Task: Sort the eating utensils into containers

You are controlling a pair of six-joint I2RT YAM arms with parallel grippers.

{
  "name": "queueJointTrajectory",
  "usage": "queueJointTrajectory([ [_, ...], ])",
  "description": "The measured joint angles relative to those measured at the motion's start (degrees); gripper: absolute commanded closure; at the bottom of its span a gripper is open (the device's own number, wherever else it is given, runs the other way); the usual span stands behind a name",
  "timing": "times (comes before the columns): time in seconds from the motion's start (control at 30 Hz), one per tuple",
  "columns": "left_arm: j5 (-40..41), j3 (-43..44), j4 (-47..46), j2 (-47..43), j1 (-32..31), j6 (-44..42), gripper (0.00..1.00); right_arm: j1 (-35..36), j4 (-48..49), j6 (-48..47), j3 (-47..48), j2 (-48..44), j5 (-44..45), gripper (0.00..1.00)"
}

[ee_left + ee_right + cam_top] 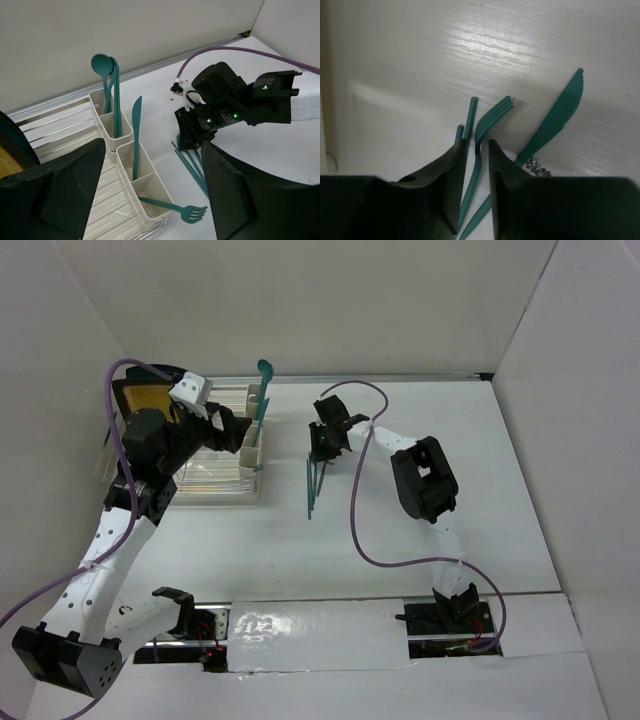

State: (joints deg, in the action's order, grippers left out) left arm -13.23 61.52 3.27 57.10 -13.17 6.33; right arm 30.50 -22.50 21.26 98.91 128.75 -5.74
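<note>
The containers (131, 165) are cream cups in a row on the rack's edge. Teal spoons (102, 65) stand in the far cup and a knife (136, 125) stands in the middle one. A fork (192, 214) leans out of the near cup. My left gripper (150, 200) hangs open above the cups (250, 453), holding nothing. My right gripper (477, 145) is low over the loose eating utensils (313, 490) on the table. Its fingers (451, 172) straddle a fork (492, 117) with narrow gaps on both sides. A knife (555, 117) and two handles (470, 112) lie beside it.
A clear dish rack (205, 478) holds the cups, with a yellow plate (145, 398) at its far left. White walls close in the back and both sides. A purple cable (355, 530) loops over the table by the right arm.
</note>
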Motion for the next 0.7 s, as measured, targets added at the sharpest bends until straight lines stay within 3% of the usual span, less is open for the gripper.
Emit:
queueJointTrajectory([
  [0.07,0.1,0.0,0.4,0.0,0.0,0.0,0.10,0.0,-0.3,-0.6,0.2,0.6,0.5,0.82],
  [0.1,0.1,0.0,0.5,0.0,0.0,0.0,0.10,0.0,-0.5,-0.8,0.5,0.8,0.6,0.94],
  [0.17,0.1,0.0,0.7,0.0,0.0,-0.1,0.10,0.0,-1.4,-1.4,1.8,1.2,1.1,1.00],
  [0.37,-0.9,1.6,2.5,0.5,0.2,0.2,0.04,-0.6,-0.7,-1.6,0.7,-1.7,-1.0,1.00],
  [0.57,-1.6,9.9,5.8,4.6,0.3,4.6,0.05,-2.3,8.6,-1.4,-8.3,-18.5,-11.0,1.00],
  [0.7,-3.6,13.6,6.4,7.7,0.5,7.2,0.05,-2.7,15.6,-1.2,-7.6,-28.3,-14.0,1.00],
])
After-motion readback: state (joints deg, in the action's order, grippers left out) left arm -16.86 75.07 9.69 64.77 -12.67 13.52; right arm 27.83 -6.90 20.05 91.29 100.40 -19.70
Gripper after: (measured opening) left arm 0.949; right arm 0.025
